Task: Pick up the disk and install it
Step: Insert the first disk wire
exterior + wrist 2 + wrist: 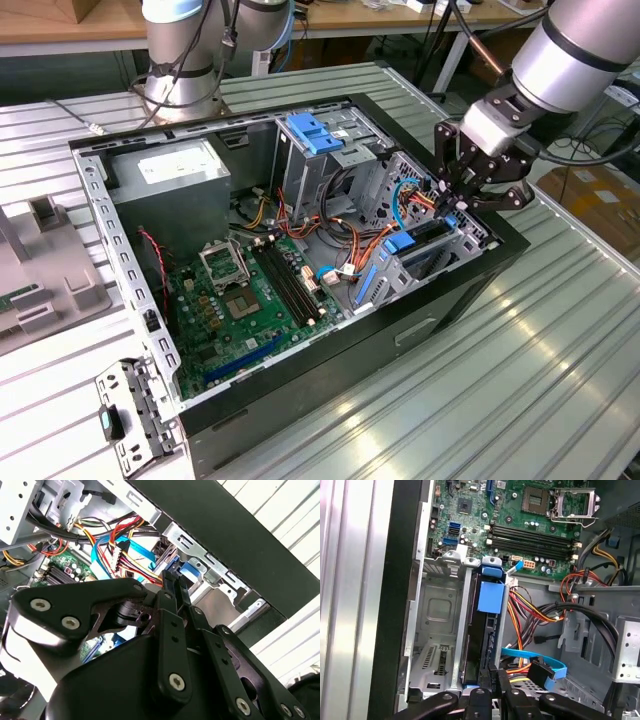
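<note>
My fingers (492,680) are pinched narrow on the end of the disk (479,645), which stands on edge in the drive bay (437,630) at the case's (470,290) front corner. Gripping the end keeps the disk aligned with the bay's slot rails.

open computer case (450,300) lies on ribbed metal table (560,360); green motherboard (235,310) beside grey power supply (175,175), coloured cables (530,610) near the drive cage (437,630).
</note>
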`<state>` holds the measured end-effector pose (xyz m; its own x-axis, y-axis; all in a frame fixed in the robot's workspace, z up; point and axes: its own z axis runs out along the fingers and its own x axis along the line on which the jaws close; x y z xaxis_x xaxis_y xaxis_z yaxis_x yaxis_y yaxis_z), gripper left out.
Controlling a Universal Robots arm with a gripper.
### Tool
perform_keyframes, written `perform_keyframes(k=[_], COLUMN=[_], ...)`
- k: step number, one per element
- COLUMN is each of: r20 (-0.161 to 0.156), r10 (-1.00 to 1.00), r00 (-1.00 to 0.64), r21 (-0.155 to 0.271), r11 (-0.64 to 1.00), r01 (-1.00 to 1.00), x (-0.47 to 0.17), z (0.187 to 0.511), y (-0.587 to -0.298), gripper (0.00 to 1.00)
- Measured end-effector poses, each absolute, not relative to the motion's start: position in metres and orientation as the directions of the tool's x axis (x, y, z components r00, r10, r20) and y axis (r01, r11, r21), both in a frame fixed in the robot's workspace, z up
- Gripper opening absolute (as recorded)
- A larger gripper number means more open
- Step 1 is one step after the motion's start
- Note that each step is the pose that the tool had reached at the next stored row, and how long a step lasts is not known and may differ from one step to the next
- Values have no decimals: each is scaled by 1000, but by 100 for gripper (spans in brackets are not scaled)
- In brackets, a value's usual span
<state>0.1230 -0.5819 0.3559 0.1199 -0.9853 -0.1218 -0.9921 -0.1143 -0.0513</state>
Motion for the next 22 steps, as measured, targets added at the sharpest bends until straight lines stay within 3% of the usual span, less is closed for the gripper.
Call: perform_keyframes(k=[9,22], r20=[-122,-135], r10=[-989,-987], r00=[-80,-85], r21=[-51,-50], r11=[87,93], r01=[-995,-994], x=[123,115], z=[354,352], y=[-582,-582], gripper=[17,17])
